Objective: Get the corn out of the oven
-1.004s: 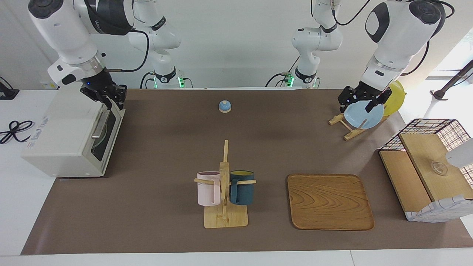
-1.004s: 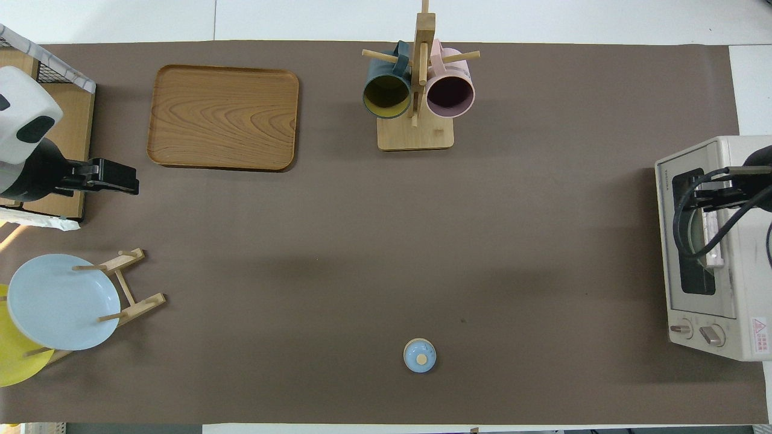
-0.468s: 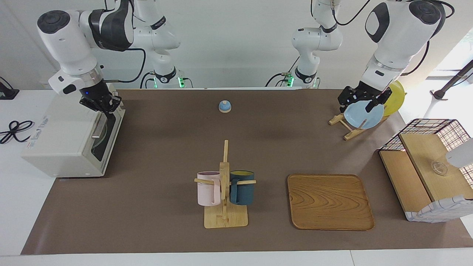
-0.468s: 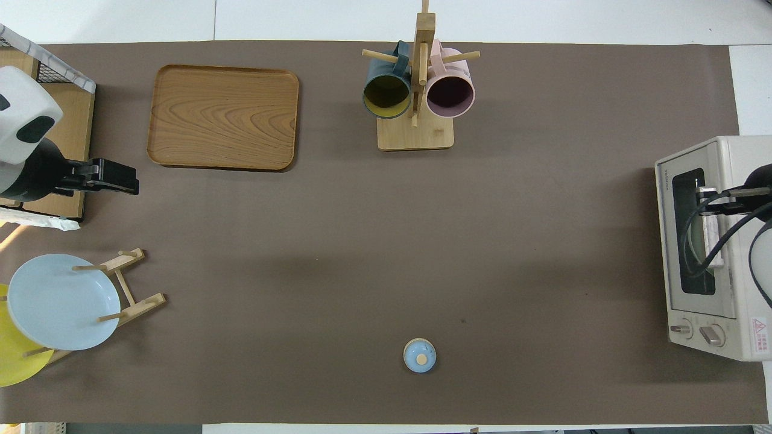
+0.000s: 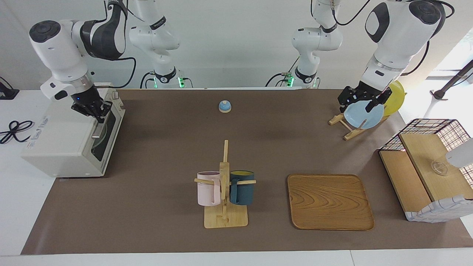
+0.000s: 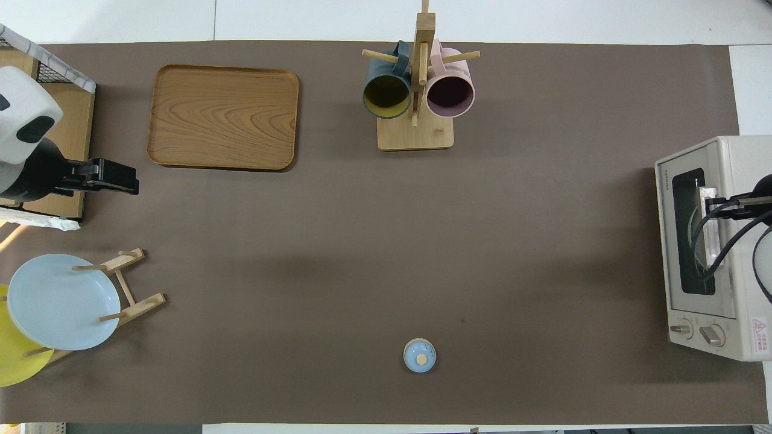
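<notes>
The off-white oven (image 5: 63,138) (image 6: 739,181) stands at the right arm's end of the table, its dark glass door closed. The corn is hidden; only a pale round shape shows through the glass. My right gripper (image 5: 99,115) (image 6: 721,208) is shut, its tips at the door's top edge by one end of the metal bar handle (image 5: 98,129) (image 6: 710,238). I cannot tell whether it touches the handle. My left gripper (image 5: 364,104) (image 6: 128,179) hangs open between the plate rack and the wooden tray, holding nothing, and waits.
A wooden rack (image 5: 342,123) holds a light blue plate (image 5: 364,115) and a yellow plate (image 5: 395,96). Mid-table are a mug stand (image 5: 224,192) with a pink and a dark teal mug, a wooden tray (image 5: 330,201) and a small blue knobbed lid (image 5: 224,106); a wire shelf basket (image 5: 428,166) stands at the left arm's end of the table.
The right gripper has closed and come down to the oven door's top edge by the handle. The left arm has not moved.
</notes>
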Controlling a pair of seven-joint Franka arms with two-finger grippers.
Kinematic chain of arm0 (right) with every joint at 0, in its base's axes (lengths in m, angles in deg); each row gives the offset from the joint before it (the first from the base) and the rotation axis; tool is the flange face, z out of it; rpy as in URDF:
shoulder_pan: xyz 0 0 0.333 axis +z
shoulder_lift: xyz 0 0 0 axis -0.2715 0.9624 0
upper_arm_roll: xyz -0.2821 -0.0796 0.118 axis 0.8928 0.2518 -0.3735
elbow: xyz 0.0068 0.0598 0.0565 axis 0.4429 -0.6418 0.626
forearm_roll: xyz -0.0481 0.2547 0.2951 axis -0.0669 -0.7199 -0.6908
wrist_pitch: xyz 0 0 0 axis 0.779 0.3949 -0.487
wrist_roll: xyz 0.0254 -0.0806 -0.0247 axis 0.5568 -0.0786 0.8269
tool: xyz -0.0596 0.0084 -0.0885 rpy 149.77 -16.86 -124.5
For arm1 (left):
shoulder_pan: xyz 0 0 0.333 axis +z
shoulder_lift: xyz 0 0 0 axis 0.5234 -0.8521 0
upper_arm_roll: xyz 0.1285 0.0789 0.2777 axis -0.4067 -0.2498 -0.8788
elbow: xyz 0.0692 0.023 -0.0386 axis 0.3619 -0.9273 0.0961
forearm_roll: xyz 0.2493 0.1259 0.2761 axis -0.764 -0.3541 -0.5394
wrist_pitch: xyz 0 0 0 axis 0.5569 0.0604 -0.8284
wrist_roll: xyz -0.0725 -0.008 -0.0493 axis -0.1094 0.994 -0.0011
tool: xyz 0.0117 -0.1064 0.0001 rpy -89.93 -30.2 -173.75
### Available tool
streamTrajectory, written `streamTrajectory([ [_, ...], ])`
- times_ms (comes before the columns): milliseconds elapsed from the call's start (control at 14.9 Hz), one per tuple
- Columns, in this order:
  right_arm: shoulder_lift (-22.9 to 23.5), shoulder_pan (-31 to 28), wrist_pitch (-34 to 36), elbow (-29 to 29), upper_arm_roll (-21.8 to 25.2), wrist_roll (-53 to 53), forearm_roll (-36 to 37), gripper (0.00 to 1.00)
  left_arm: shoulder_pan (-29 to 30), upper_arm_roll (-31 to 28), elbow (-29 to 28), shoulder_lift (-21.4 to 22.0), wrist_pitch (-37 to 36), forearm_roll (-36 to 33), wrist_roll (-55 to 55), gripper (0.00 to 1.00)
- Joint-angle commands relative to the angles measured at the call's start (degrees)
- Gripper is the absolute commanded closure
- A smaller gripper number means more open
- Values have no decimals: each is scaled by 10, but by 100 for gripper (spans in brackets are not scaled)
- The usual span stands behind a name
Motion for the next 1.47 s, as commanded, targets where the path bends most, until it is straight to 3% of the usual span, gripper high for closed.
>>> streamTrajectory([
  [0,-10,-9,-15,-23,-3,9,6,100,7,5,-4,7,1,-10,-3,0],
  [803,1,-36,-51,-59,-4,23,6,100,7,5,-5,7,1,-10,-3,0],
  [1405,16,-12,-58,-62,-6,6,-7,100,7,5,-5,7,1,-10,-3,0],
])
